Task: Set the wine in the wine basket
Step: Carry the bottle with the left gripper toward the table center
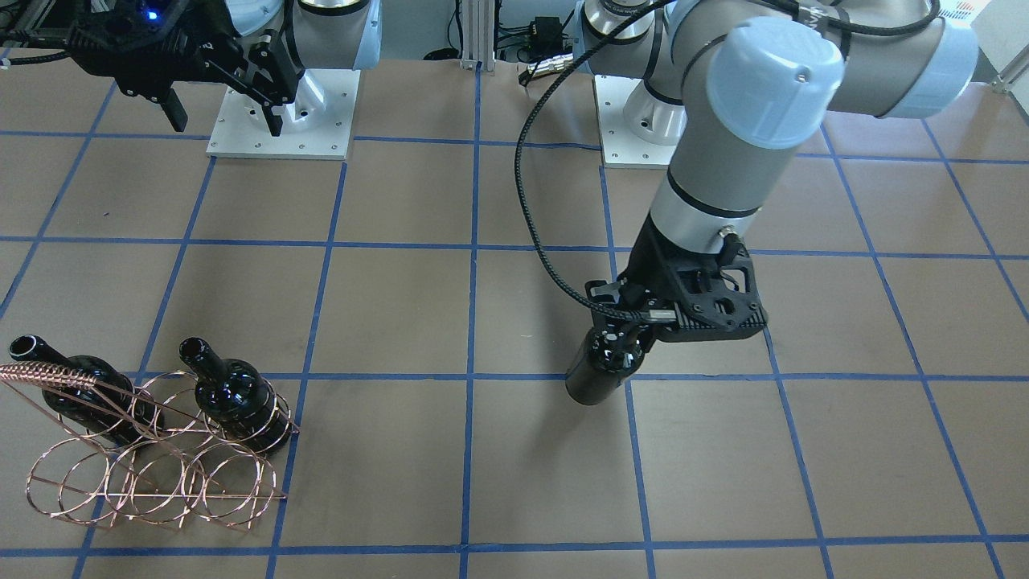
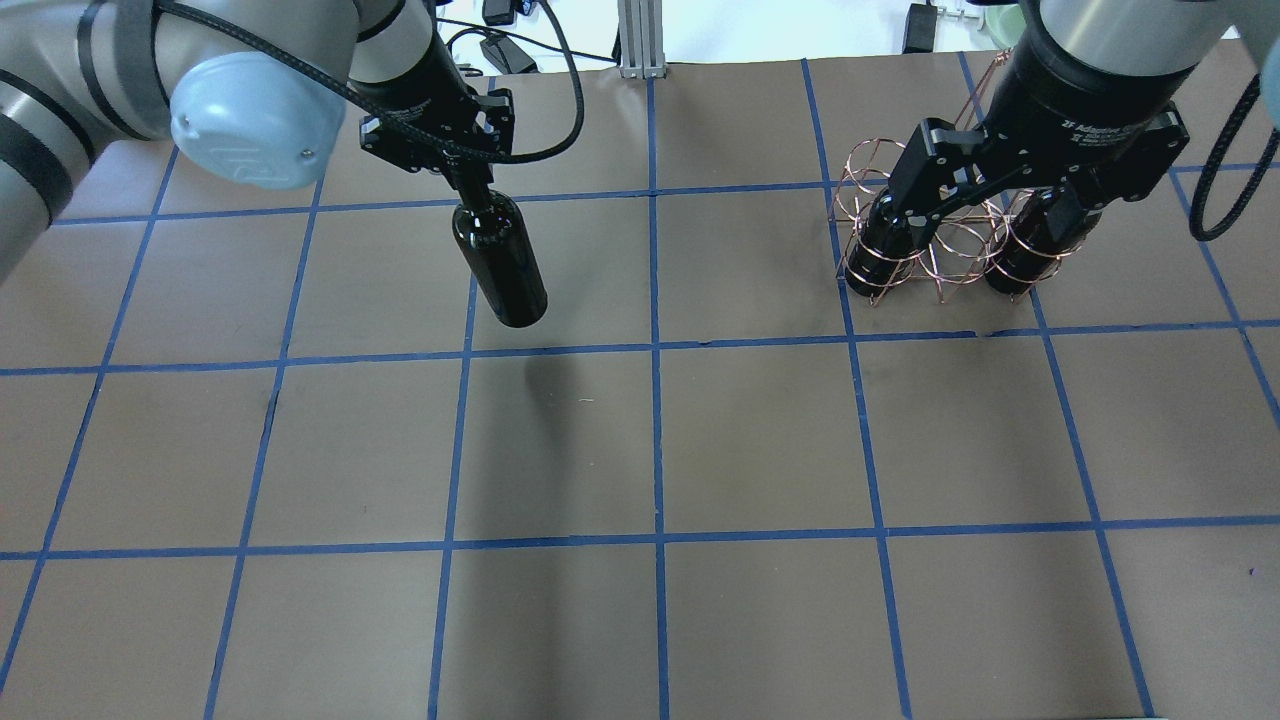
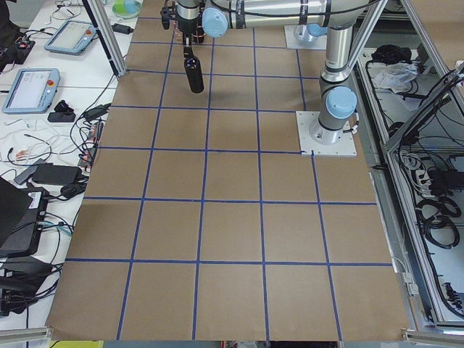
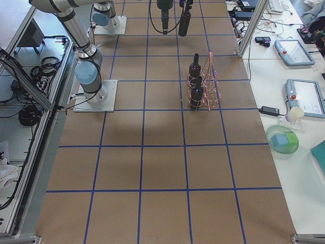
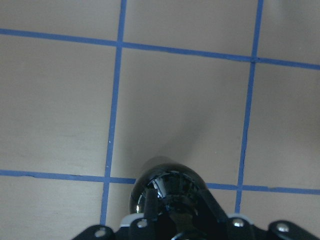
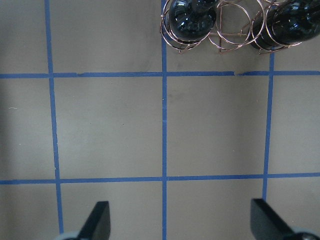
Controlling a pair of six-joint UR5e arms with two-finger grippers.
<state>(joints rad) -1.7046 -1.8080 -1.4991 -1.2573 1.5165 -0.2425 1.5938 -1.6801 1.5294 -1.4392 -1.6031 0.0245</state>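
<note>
Brown table (image 2: 760, 440), wine (image 2: 500, 262) vertical, neck up

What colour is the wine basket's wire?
Shiny copper, rose-gold. The wire of the wine basket shows best in the exterior front-facing view.

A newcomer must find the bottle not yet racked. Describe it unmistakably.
Find the left arm over the gridded table. Its left gripper clasps the wine bottle by the neck, hanging clear of the table. Its two look-alikes sit in the wine basket; only this one is held.
</note>
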